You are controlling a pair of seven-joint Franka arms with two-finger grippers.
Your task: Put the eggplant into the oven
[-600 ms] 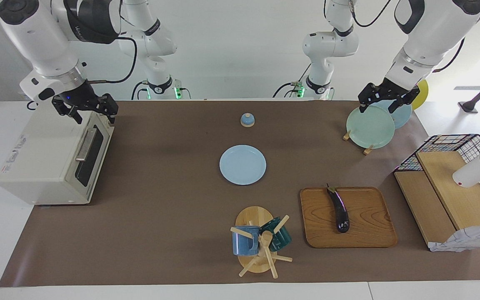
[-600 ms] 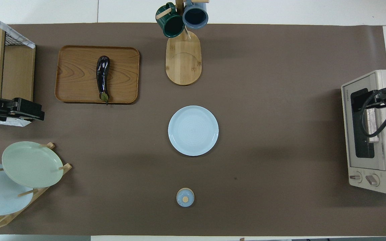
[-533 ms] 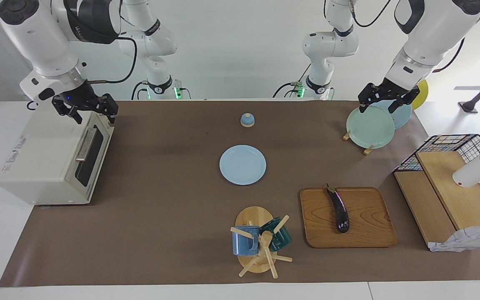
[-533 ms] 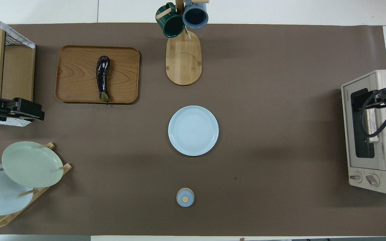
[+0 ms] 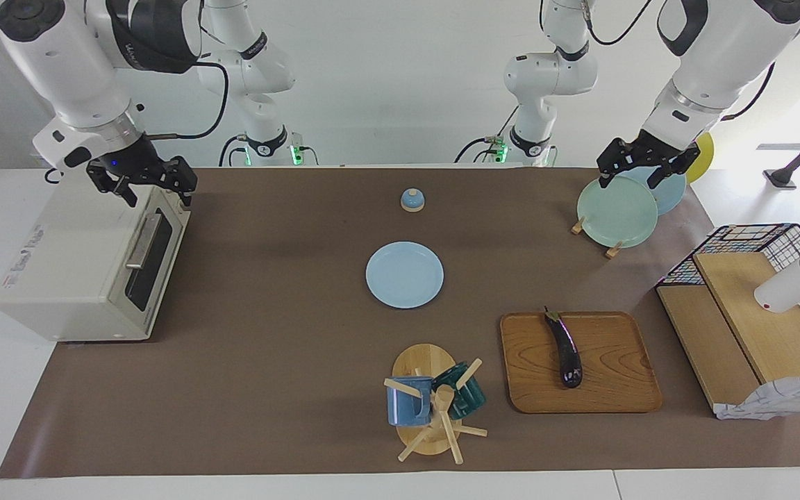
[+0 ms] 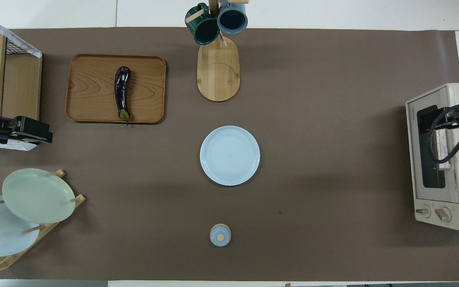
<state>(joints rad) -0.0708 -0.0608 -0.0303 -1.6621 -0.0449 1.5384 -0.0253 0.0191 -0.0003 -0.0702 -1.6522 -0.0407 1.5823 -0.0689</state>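
Presently on the table, item by item:

Eggplant [image 5: 564, 350] – dark purple, lying crosswise on the wooden tray [image 5: 615, 389], green stem end pointing toward the robots; untouched by either claw.

Oven [image 5: 73, 267] – cream toaster oven at the right arm's end of the table, glass door shut, bar handle facing the table's middle.

Right gripper [image 5: 143, 189] – up in the air over the oven's door side, by the handle, fingers apart, holding nothing.

Left gripper [image 5: 639, 171] – in the air between the plate rack [image 5: 594, 236] and the wooden shelf at the left arm's end, fingers apart, empty (in the overhead view it shows only as a dark block at the picture's edge).

Plate rack – wooden pegs carrying a green plate [image 5: 617, 211] and a blue one just beside it, nearer the robots than the tray.

Blue plate [image 5: 404, 274] – flat on the brown mat at the table's middle.

Small blue lid [image 5: 412, 200] – with a wooden knob, nearer the robots than the blue plate.

Mug stand [image 5: 428, 410] – wooden, farther from the robots than the blue plate, beside the tray; holds a blue mug [image 5: 408, 401] and a dark green mug [image 5: 466, 391]
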